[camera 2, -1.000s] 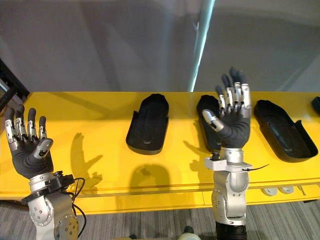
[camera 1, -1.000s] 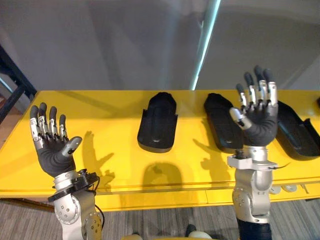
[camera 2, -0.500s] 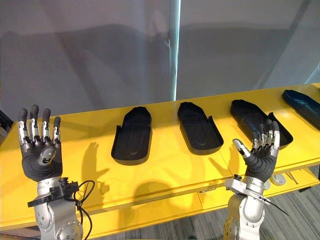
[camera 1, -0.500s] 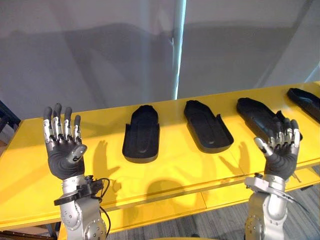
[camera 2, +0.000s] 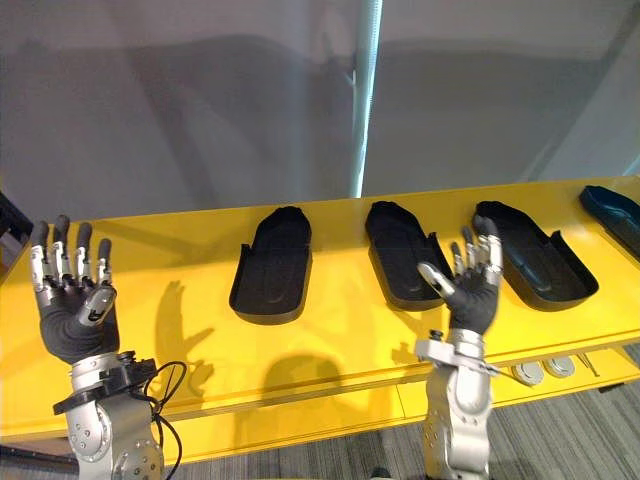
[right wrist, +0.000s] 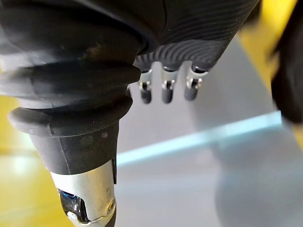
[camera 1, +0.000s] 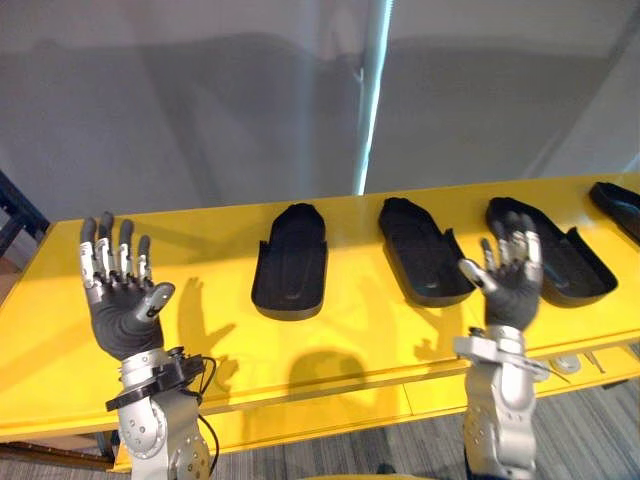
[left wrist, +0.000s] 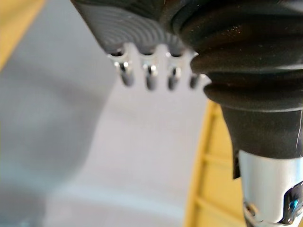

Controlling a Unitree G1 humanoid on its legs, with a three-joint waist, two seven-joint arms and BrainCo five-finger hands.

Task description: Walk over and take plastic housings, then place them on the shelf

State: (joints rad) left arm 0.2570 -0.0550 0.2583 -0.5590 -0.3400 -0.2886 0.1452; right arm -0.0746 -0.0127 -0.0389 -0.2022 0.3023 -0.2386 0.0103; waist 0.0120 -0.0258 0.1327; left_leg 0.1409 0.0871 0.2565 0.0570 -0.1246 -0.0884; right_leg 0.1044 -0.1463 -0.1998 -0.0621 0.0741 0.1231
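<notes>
The fingers (camera 1: 105,262) on your left hand (camera 1: 120,312) are standing straight up and fanned apart, thumb sticking out to the side, palm facing back at the head camera and holding nothing. Same deal on your right hand (camera 1: 510,288): its fingers (camera 1: 521,250) are pointing up, loosely apart, thumb out to the left, nothing in the palm. Both hands are hovering over the near edge of the yellow table (camera 1: 60,345), the left one by the left end and the right one toward the right, well apart from each other. The black plastic housings are all sitting farther back on the table, open side up, in a row running left to right. The leftmost housing (camera 1: 292,262) is lying around the middle, the second housing (camera 1: 425,252) is just right of it, the third housing (camera 1: 552,250) is next, and a fourth housing (camera 1: 615,198) is poking in at the right edge. Your right hand is showing in front of the gap between the second and third, holding neither. A grey wall (camera 1: 200,110) with a pale blue strip (camera 1: 372,100) is running behind the table.
</notes>
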